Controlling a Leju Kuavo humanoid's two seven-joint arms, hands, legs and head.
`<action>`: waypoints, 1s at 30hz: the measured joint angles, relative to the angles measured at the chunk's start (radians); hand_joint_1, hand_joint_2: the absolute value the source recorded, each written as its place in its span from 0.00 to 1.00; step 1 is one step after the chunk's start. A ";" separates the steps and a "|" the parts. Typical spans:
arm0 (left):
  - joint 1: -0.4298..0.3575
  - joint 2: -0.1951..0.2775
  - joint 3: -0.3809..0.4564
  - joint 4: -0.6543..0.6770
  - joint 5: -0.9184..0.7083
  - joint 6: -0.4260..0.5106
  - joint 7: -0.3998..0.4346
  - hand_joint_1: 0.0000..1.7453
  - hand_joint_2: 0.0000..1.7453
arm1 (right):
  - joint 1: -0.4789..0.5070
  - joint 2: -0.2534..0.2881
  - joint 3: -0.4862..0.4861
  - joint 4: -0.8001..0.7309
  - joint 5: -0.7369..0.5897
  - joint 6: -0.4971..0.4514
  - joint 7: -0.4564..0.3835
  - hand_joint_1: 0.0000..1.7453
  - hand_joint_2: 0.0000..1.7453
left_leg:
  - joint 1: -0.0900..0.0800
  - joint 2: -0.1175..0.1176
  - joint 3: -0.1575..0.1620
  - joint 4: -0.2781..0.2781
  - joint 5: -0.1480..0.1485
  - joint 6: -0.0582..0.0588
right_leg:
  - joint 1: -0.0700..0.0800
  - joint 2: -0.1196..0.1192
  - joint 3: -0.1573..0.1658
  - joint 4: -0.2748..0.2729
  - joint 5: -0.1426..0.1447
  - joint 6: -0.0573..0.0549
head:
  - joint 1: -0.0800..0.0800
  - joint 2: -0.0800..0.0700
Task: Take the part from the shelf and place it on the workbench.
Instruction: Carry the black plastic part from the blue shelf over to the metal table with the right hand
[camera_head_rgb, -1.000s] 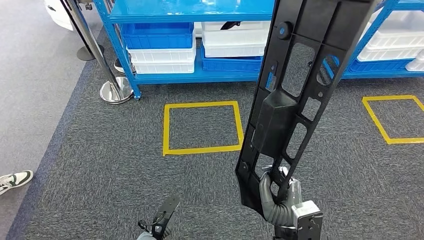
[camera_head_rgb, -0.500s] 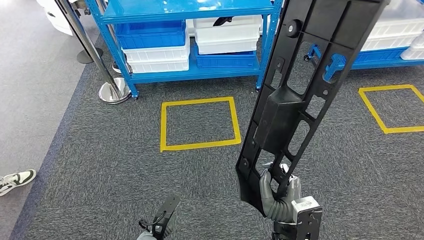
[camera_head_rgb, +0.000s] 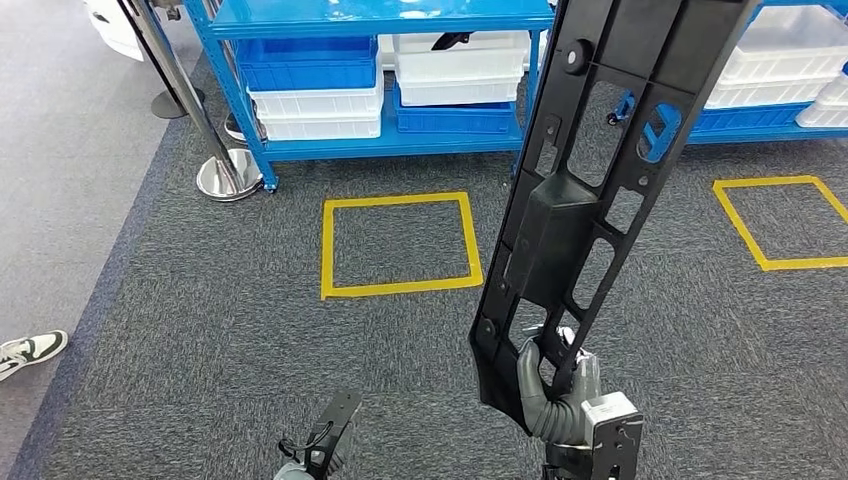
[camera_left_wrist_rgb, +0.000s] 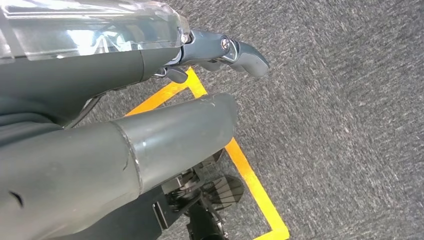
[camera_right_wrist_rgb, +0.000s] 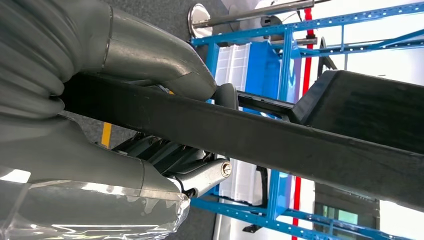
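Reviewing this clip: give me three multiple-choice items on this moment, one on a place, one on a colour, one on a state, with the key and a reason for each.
1. Where is the long black part?
A. lying on the carpet
B. held up in the right hand
C. on the shelf

2. What colour is the tape square on the carpet?
A. yellow
B. red
C. white

3. What is the left hand doing?
A. gripping the part
B. pressing on a bin
C. holding nothing

Key:
1 B: the right hand grips the part's lower end.
2 A: the outline is yellow on grey carpet.
3 C: the left wrist view shows its fingers over bare carpet.
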 joint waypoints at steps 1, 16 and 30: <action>0.000 0.000 0.000 0.000 0.003 0.000 0.000 0.00 0.00 | 0.000 0.000 0.000 0.001 0.001 0.000 0.000 1.00 1.00 | -0.001 0.000 -0.001 0.001 0.001 0.001 | -0.001 0.000 -0.001 0.000 0.001 0.002 | 0.000 0.000; 0.028 0.011 -0.044 -0.001 0.115 -0.013 -0.048 0.00 0.00 | -0.025 -0.035 -0.061 -0.009 0.009 -0.049 0.021 1.00 1.00 | 0.014 0.054 -0.013 -0.004 0.017 0.022 | -0.032 -0.014 -0.081 0.171 -0.056 0.057 | 0.006 0.000; 0.065 0.030 -0.053 -0.005 0.128 -0.015 -0.069 0.00 0.00 | -0.066 -0.070 -0.189 -0.036 0.000 -0.014 0.034 1.00 1.00 | 0.019 0.001 -0.131 0.289 -0.125 -0.024 | -0.017 0.059 -0.028 0.016 0.008 -0.007 | -0.001 0.000</action>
